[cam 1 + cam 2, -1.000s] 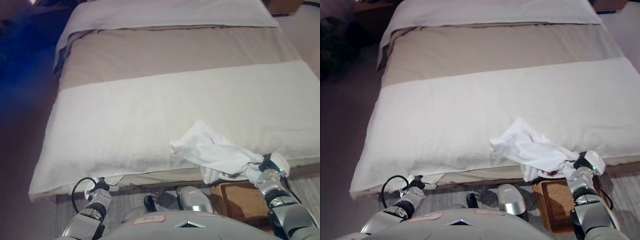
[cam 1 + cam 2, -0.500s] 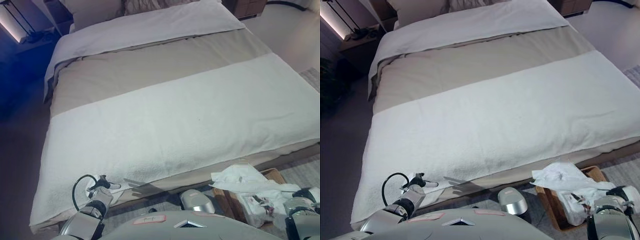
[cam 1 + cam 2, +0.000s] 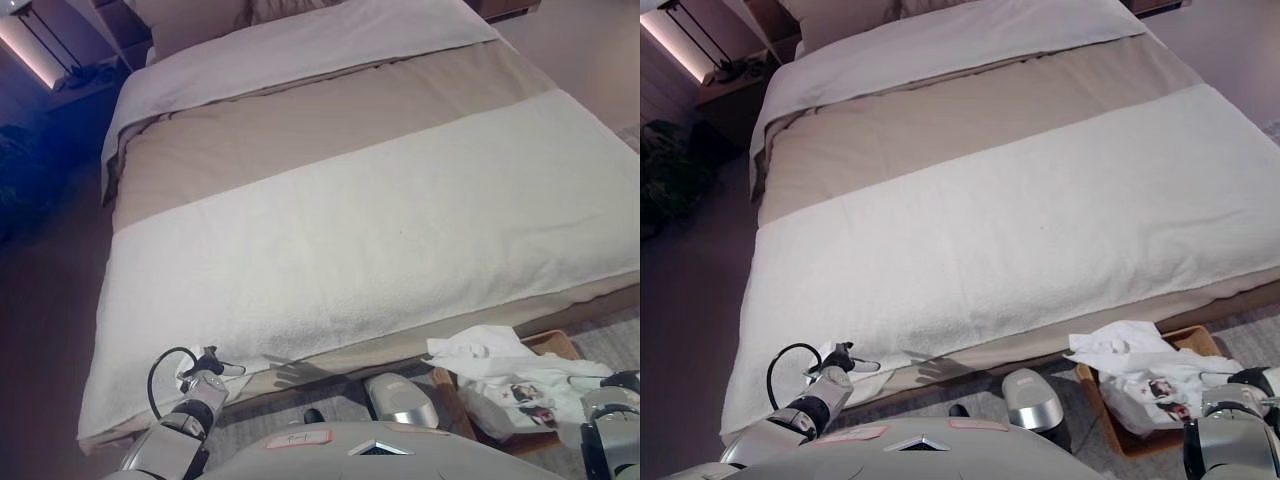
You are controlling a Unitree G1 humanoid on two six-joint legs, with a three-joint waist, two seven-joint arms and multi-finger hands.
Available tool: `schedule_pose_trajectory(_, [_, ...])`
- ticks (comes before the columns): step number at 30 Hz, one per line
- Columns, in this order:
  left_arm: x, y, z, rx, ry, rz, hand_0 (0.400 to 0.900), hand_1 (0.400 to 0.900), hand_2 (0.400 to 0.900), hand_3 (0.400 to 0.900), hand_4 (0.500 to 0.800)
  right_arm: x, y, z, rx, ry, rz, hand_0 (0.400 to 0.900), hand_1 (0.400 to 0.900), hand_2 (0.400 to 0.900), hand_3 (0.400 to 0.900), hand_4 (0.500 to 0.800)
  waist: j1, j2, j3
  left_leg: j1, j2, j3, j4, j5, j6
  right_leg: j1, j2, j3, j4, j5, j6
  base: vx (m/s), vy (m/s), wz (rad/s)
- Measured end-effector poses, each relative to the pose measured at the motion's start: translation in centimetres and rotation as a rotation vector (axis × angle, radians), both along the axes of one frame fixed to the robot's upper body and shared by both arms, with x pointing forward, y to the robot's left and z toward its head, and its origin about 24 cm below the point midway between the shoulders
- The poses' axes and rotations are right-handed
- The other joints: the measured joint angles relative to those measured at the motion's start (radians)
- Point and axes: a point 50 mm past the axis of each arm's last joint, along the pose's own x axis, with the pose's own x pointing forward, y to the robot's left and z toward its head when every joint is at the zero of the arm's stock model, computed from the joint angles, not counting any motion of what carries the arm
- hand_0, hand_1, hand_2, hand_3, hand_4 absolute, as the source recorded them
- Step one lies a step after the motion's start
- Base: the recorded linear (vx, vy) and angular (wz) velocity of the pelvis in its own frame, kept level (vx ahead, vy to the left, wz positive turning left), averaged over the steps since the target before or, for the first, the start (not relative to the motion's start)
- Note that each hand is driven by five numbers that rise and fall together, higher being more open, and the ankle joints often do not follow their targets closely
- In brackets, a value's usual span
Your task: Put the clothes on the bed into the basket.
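Now the white shirt (image 3: 1145, 372) lies in the basket (image 3: 1102, 408); right hand (image 3: 1245, 385) beside it, fingers hidden, can't tell.

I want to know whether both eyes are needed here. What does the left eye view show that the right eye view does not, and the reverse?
Only the left eye view: nothing that I can make out.
Only the right eye view: a dark leafy plant left of the bed; the left eye view is too dark there to tell.
Both: the wide bed with a white and beige cover, the white crumpled garment lying in the brown basket at its foot, the left hand at lower left, the right hand by the basket.
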Motion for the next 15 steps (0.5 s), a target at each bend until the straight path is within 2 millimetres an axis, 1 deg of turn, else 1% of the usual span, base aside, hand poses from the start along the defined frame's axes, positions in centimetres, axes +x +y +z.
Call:
schedule_pose_trajectory(1, [-0.1, -0.2, -0.1, -0.013, 0.007, -0.001, 0.900, 0.900, 0.900, 0.900, 0.800, 0.0, 0.0, -0.1, 0.002, 0.000, 0.006, 0.900, 0.900, 0.900, 0.900, 0.800, 0.009, 0.000, 0.000, 0.001, 0.000, 0.000, 0.000, 0.002, -0.004, 0.026, -0.002, 0.006, -0.055, -0.002, 0.003, 0.00, -0.024, 0.12])
schedule_pose_trajectory(3, [-0.1, -0.2, -0.1, -0.018, 0.009, 0.005, 0.900, 0.900, 0.900, 0.900, 0.800, 0.3, 0.2, -0.2, 0.003, 0.011, 0.030, 0.900, 0.900, 0.900, 0.900, 0.800, 0.009, 0.000, 0.001, -0.001, 0.000, -0.003, 0.000, 0.003, -0.003, 0.062, 0.001, -0.005, -0.127, -0.002, 0.004, 0.01, -0.033, 0.16])
schedule_pose_trajectory(5, [0.1, -0.1, 0.0, -0.020, 0.001, 0.011, 0.900, 0.900, 0.900, 0.900, 0.800, 0.5, 0.5, -0.4, 0.011, 0.025, 0.054, 0.900, 0.900, 0.900, 0.900, 0.800, 0.010, -0.005, 0.004, -0.003, 0.003, -0.013, 0.000, 0.001, -0.001, 0.071, 0.013, -0.016, -0.135, -0.002, 0.004, 0.01, -0.027, 0.11])
schedule_pose_trajectory(6, [0.2, -0.1, 0.0, -0.021, -0.003, 0.010, 0.900, 0.900, 0.900, 0.900, 0.800, 0.7, 0.8, -0.6, 0.017, 0.030, 0.068, 0.900, 0.900, 0.900, 0.900, 0.800, 0.010, -0.011, 0.009, -0.001, 0.004, -0.023, 0.000, 0.001, 0.000, 0.074, 0.017, -0.018, -0.135, -0.012, 0.019, 0.00, -0.019, 0.06])
schedule_pose_trajectory(7, [0.3, -0.3, 0.0, -0.025, -0.004, 0.009, 0.900, 0.900, 0.900, 0.900, 0.800, 1.1, 1.1, -0.7, 0.022, 0.028, 0.083, 0.900, 0.900, 0.900, 0.900, 0.800, 0.017, 0.000, 0.013, -0.009, 0.027, -0.036, 0.000, -0.003, 0.007, 0.066, 0.027, -0.033, -0.127, -0.055, 0.083, 0.00, 0.000, 0.00])
schedule_pose_trajectory(8, [0.5, -0.5, 0.0, -0.032, -0.013, 0.007, 0.900, 0.900, 0.900, 0.900, 0.800, 1.8, 1.5, -0.9, 0.034, 0.012, 0.090, 0.900, 0.900, 0.900, 0.900, 0.800, 0.035, 0.043, 0.025, -0.025, 0.076, -0.046, 0.000, 0.004, 0.001, 0.013, 0.068, -0.053, -0.021, -0.050, 0.015, 0.00, -0.017, 0.03])
schedule_pose_trajectory(9, [0.6, 0.0, 0.2, -0.018, -0.016, 0.009, 0.900, 0.900, 0.900, 0.900, 0.800, 2.0, 2.4, -1.7, 0.067, 0.006, 0.097, 0.900, 0.900, 0.900, 0.900, 0.800, 0.025, 0.010, 0.030, -0.033, 0.064, -0.055, 0.000, 0.002, 0.001, -0.022, 0.051, -0.030, 0.099, -0.077, -0.045, 0.00, 0.000, 0.00])
schedule_pose_trajectory(10, [0.6, 0.4, 0.3, -0.010, -0.015, 0.015, 0.900, 0.900, 0.900, 0.900, 0.800, 1.6, 3.0, -2.3, 0.092, 0.014, 0.101, 0.900, 0.900, 0.900, 0.900, 0.800, 0.005, -0.029, 0.027, -0.024, 0.035, -0.045, 0.007, 0.009, -0.024, -0.001, 0.013, -0.035, 0.058, -0.084, -0.019, 0.00, 0.000, 0.00])
schedule_pose_trajectory(12, [0.1, 0.5, 0.1, -0.011, -0.001, 0.030, 0.900, 0.900, 0.900, 0.900, 0.800, 2.3, 4.5, -3.2, 0.123, 0.001, 0.146, 0.900, 0.900, 0.900, 0.900, 0.800, 0.028, -0.035, 0.034, -0.019, 0.027, -0.043, 0.018, 0.011, -0.027, 0.056, 0.013, -0.020, -0.050, -0.082, -0.011, -0.01, 0.002, -0.02])
schedule_pose_trajectory(13, [-0.2, 0.6, 0.0, -0.008, 0.009, 0.041, 0.900, 0.900, 0.900, 0.900, 0.800, 2.8, 5.5, -3.8, 0.142, 0.005, 0.192, 0.900, 0.900, 0.900, 0.900, 0.800, 0.031, -0.035, 0.034, -0.014, 0.029, -0.044, 0.010, 0.013, -0.024, 0.076, 0.018, -0.023, -0.088, -0.074, -0.003, -0.01, 0.004, -0.05])
schedule_pose_trajectory(14, [-0.5, 0.7, 0.0, -0.008, 0.013, 0.054, 0.900, 0.900, 0.900, 0.900, 0.800, 3.3, 6.6, -4.3, 0.167, -0.001, 0.237, 0.900, 0.900, 0.900, 0.900, 0.800, 0.032, -0.032, 0.033, -0.014, 0.030, -0.046, 0.005, 0.012, -0.023, 0.089, 0.027, -0.031, -0.115, -0.056, -0.002, -0.02, 0.008, -0.05])
schedule_pose_trajectory(15, [-0.4, 0.9, 0.0, -0.007, 0.009, 0.064, 0.900, 0.900, 0.900, 0.900, 0.800, 3.6, 7.7, -4.9, 0.193, -0.016, 0.273, 0.900, 0.900, 0.900, 0.900, 0.800, 0.030, -0.032, 0.033, -0.003, 0.034, -0.045, 0.002, 0.020, -0.030, 0.096, 0.032, -0.030, -0.130, -0.046, -0.006, 0.00, 0.000, 0.00])
